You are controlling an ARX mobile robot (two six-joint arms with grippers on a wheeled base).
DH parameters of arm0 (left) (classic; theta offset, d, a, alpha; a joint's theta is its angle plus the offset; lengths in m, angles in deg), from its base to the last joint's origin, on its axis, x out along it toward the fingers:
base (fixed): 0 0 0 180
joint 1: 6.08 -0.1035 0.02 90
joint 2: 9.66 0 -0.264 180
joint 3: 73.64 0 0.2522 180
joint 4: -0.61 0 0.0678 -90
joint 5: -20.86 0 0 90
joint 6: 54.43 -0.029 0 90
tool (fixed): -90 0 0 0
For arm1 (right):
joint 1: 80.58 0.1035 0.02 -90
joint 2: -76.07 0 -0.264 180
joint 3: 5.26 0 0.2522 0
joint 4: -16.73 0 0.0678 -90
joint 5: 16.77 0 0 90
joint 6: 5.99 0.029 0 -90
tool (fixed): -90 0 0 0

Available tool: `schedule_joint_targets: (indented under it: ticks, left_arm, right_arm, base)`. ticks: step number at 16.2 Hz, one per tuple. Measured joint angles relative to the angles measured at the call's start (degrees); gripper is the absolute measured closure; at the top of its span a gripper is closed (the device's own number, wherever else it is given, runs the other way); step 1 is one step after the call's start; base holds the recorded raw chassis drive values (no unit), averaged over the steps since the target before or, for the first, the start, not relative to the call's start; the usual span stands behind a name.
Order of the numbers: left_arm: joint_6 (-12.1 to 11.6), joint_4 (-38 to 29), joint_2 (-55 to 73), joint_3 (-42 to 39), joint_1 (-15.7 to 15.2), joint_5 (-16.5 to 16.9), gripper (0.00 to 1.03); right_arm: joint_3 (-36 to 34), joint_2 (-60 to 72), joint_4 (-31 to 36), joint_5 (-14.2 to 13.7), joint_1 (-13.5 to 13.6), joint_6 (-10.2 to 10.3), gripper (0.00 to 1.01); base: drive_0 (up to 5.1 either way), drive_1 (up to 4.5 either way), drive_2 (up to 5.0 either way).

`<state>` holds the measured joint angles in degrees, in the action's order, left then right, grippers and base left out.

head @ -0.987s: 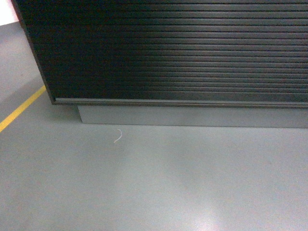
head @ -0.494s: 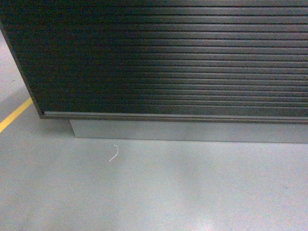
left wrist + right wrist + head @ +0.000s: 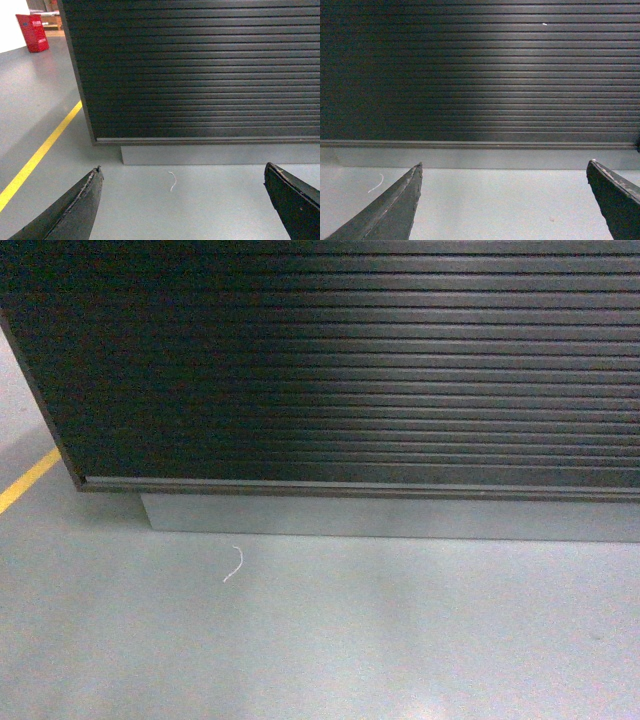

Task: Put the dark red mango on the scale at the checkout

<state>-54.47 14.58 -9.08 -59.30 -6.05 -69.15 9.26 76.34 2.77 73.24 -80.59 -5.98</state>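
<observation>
Before the dark ribbed checkout counter front (image 3: pixel 350 370) on its grey plinth (image 3: pixel 400 520), left claw (image 3: pixel 182 200) and right claw (image 3: pixel 502 200) hanging released, white thread scrap (image 3: pixel 233 564) lying on grey floor (image 3: pixel 320 640).

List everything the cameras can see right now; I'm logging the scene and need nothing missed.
checkout: one, black-brown ribbed front, filling the upper part of every view; its top is out of frame.
base plinth: one, grey, under the ribbed front.
floor: grey, glossy, in front of the counter.
floor line: one, yellow, left of the counter's corner.
thin curl of string or wire: one, white, on the floor near the plinth.
red bin: one, far left background, left wrist view.
left end effector: dark fingers spread, nothing between.
right end effector: dark fingers spread, nothing between.
</observation>
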Motion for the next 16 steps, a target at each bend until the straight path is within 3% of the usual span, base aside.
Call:
schedule_joint_targets:
  ticks: [16]
  left_arm:
    - [0.0,-0.02,-0.02,0.0,0.0,0.0,0.05]
  right_arm:
    - [0.0,0.0,0.02,0.0,0.0,0.0,0.03]
  base:
    - [-0.1,1.78,-2.0]
